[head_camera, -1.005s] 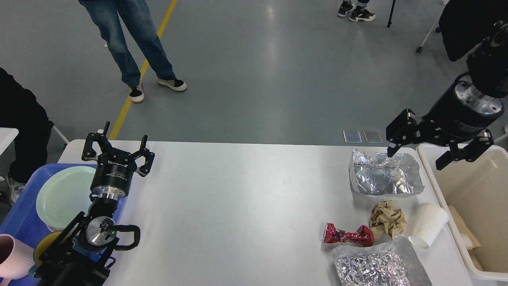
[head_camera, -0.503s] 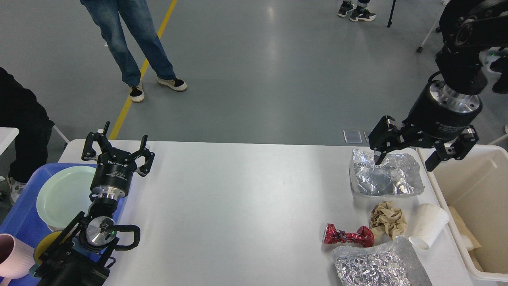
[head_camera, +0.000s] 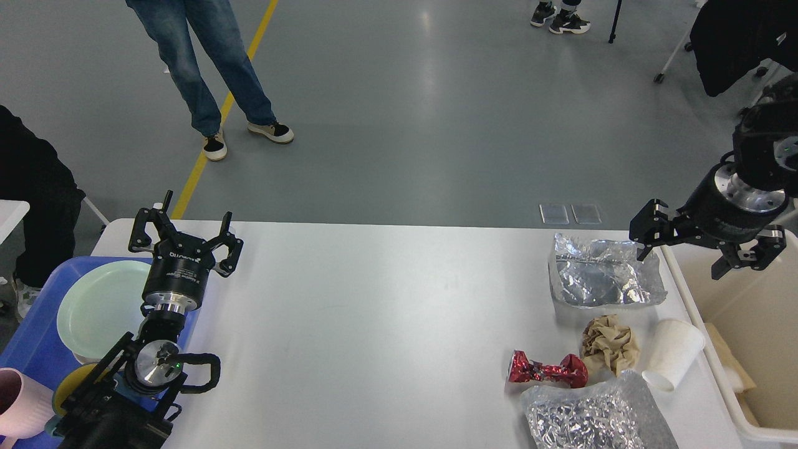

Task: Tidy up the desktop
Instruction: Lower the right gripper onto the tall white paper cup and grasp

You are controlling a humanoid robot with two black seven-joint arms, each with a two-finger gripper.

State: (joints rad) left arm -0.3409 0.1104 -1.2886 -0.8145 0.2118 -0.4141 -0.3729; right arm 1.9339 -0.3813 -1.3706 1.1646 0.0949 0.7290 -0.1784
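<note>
— Where is the desktop [head_camera: 374, 324]?
— It fills the lower middle of the frame, big and white.
— And the right gripper [head_camera: 704, 251]?
— At the right edge, above the cream bin [head_camera: 742, 299], fingers spread, holding nothing (a silver foil bag [head_camera: 601, 274] lies just left).
— The left gripper [head_camera: 186, 232]?
— Lower left, fingers spread, by the blue tray [head_camera: 37, 349].

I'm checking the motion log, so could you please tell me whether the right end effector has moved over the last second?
Yes. The right end effector swung out over the upper foil sheet, then back right to the cream bin.
</note>
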